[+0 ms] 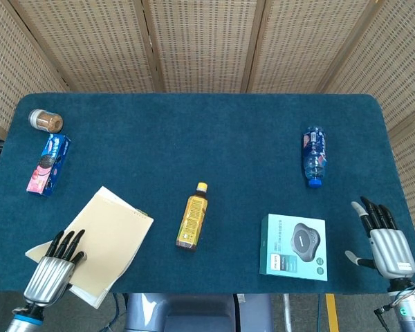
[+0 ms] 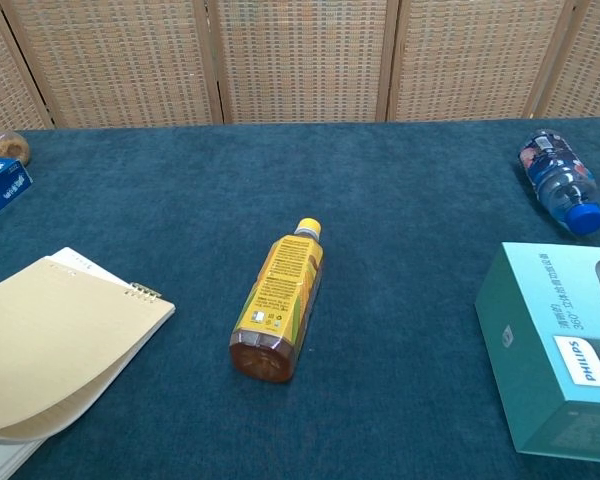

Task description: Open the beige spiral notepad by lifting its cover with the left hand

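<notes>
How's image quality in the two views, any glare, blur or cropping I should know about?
Head view: even, soft light, faint shadows, no glare, sharp throughout; the left hand sits at the frame's bottom edge on the notepad, and the right hand is fully visible. Chest view: sharp as well, but the notepad and the teal box are cropped by the frame edges, with neither hand visible.

Left hand: ribbed, silver-grey metal back, with black fingers running out from it; a round silver wrist section below carries a blue ring at the frame's bottom edge. Right hand: same silver-grey ribbed back and black fingers, thumb black with a light grey tip. Its wrist is a grey cylinder with a blue-ringed detail and a thin dark cable beside it.
</notes>
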Robot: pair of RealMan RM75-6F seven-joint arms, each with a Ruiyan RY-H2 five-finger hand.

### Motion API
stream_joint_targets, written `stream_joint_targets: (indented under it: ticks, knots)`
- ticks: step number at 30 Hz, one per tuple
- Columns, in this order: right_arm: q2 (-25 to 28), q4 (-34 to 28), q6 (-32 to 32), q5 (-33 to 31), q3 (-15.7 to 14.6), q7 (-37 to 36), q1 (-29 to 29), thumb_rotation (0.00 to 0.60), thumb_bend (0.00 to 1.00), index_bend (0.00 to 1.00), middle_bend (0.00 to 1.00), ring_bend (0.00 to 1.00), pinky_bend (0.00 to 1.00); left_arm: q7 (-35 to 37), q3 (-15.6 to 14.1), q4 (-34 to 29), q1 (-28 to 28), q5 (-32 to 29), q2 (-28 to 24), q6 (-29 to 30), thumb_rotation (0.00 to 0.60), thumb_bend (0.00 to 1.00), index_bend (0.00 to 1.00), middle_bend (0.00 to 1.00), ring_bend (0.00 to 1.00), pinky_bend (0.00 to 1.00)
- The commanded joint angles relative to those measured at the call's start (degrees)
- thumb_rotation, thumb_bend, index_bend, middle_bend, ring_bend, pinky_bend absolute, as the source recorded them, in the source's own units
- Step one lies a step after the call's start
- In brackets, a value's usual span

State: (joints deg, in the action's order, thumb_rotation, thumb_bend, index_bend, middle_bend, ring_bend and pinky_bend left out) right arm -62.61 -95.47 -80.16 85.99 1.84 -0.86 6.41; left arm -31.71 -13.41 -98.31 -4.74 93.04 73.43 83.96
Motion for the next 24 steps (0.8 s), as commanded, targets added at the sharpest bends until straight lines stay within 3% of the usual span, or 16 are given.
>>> stream_joint_targets:
  ticks: [1, 16, 24]
  knots:
    - [-0.1, 0.0, 0.1, 0.0, 0.0, 0.1, 0.0, 0.600, 0.00, 0.00, 0.00, 0.00, 0.00, 0.8, -0.5, 0.1, 0.8, 0.0, -0.9, 0.1, 0.600, 0.72, 0.82, 0.00, 0.00, 0.00]
    - [-0.1, -0.3, 0.1, 0.0, -0.1, 0.5, 0.0, 0.600, 0.00, 0.00, 0.00, 0.00, 0.00, 2.7, -0.7, -0.5, 3.5, 1.3, -4.9, 1.4, 0.600, 0.73, 0.82, 0.00, 0.00, 0.00]
    - [-0.1, -0.2, 0.2, 0.0, -0.1, 0.5, 0.0, 0.600, 0.00, 0.00, 0.00, 0.00, 0.00, 1.7, 1.3, -2.0, 2.9, 3.0, -5.3, 1.1, 0.600, 0.73, 0.82, 0.00, 0.00, 0.00]
